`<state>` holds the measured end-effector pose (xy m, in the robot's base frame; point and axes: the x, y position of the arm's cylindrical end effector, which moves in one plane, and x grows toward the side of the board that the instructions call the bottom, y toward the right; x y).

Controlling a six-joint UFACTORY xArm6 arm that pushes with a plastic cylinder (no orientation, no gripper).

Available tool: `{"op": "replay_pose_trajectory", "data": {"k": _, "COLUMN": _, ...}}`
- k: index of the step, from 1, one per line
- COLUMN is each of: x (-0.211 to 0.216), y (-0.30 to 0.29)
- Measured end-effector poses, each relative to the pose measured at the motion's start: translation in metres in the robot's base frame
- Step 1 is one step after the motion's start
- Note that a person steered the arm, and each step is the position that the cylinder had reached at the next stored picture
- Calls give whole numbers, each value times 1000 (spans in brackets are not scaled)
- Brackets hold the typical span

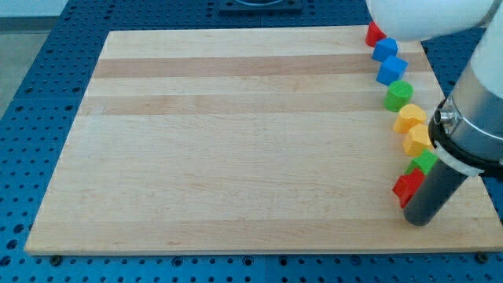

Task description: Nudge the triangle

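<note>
A red round block (374,34) sits at the view's top right corner of the wooden board (236,141), partly hidden by the white arm. Below it run two blue blocks (385,49) (391,70), the upper one the triangle, a green block (398,96), two yellow blocks (409,119) (417,139), a second green block (425,163) and a red block (407,189), in a line down the view's right side. My tip (420,222) is at the view's bottom right, just right of and below the lower red block, close to or touching it, far from the triangle.
The white and grey arm body (471,118) covers the view's right edge and top right corner. A blue perforated table (31,118) surrounds the board on all sides.
</note>
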<state>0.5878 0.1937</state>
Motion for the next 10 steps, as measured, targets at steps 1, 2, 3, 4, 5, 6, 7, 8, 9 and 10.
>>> {"op": "replay_pose_trajectory", "data": {"k": 1, "x": 9, "y": 24}}
{"op": "replay_pose_trajectory", "data": {"k": 2, "x": 7, "y": 55}}
{"op": "replay_pose_trajectory", "data": {"k": 3, "x": -12, "y": 79}}
{"op": "replay_pose_trajectory", "data": {"k": 4, "x": -37, "y": 95}}
{"op": "replay_pose_trajectory", "data": {"k": 5, "x": -64, "y": 104}}
{"op": "replay_pose_trajectory", "data": {"k": 6, "x": -102, "y": 105}}
{"op": "replay_pose_trajectory", "data": {"k": 7, "x": -147, "y": 102}}
{"op": "replay_pose_trajectory", "data": {"k": 8, "x": -196, "y": 91}}
{"op": "replay_pose_trajectory", "data": {"k": 9, "x": -242, "y": 79}}
{"op": "replay_pose_trajectory", "data": {"k": 10, "x": -282, "y": 72}}
